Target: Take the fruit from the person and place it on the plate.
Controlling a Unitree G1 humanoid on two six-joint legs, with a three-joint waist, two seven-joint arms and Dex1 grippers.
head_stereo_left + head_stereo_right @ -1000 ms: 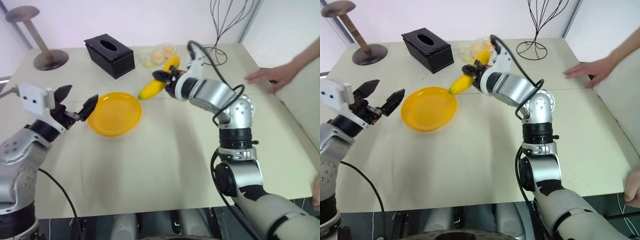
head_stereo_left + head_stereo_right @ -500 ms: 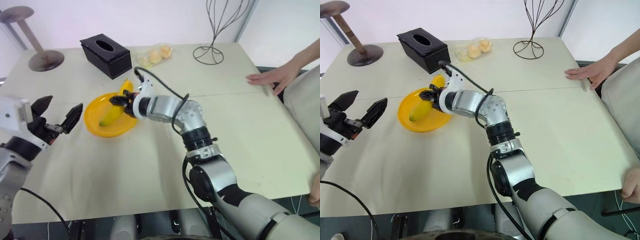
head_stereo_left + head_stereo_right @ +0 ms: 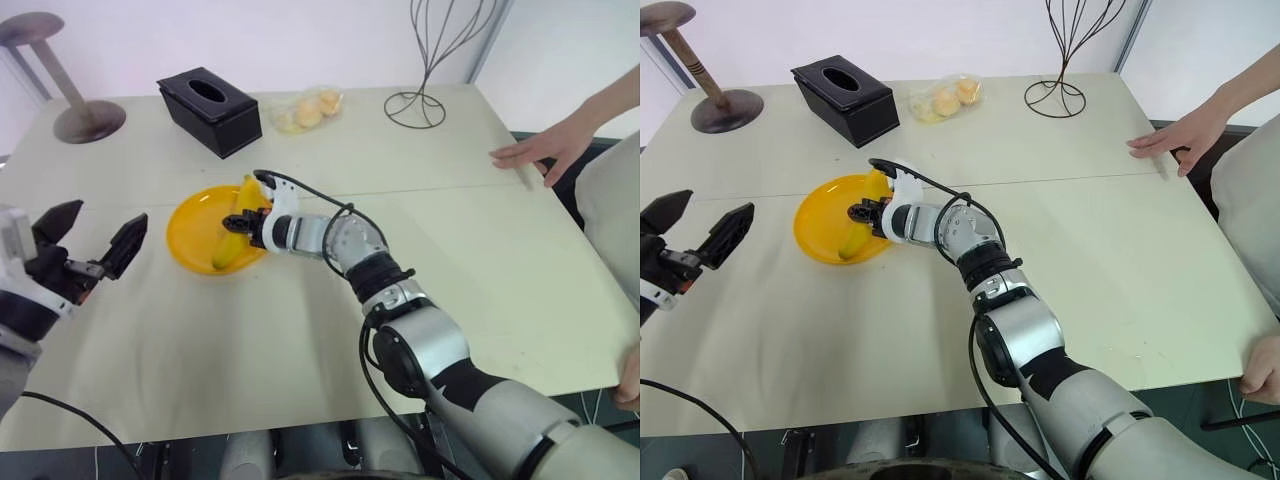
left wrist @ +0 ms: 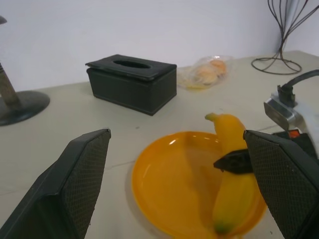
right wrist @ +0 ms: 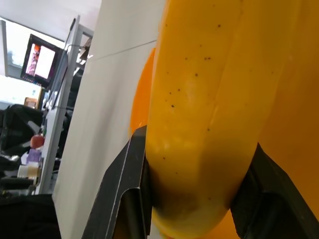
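Banana over the plate, person's hand off to the side.

The banana [image 3: 232, 237] is curved and yellow with small dark freckles and a greenish lower tip. It lies lengthwise across the right part of the plate [image 3: 190, 225], its stem end pointing toward the far rim; whether it rests on the plate I cannot tell. The plate is round, shallow, glossy orange-yellow, sitting flat on the pale table. The person's hand [image 3: 540, 152] rests palm down, fingers spread, at the table's far right edge, well apart from the plate.
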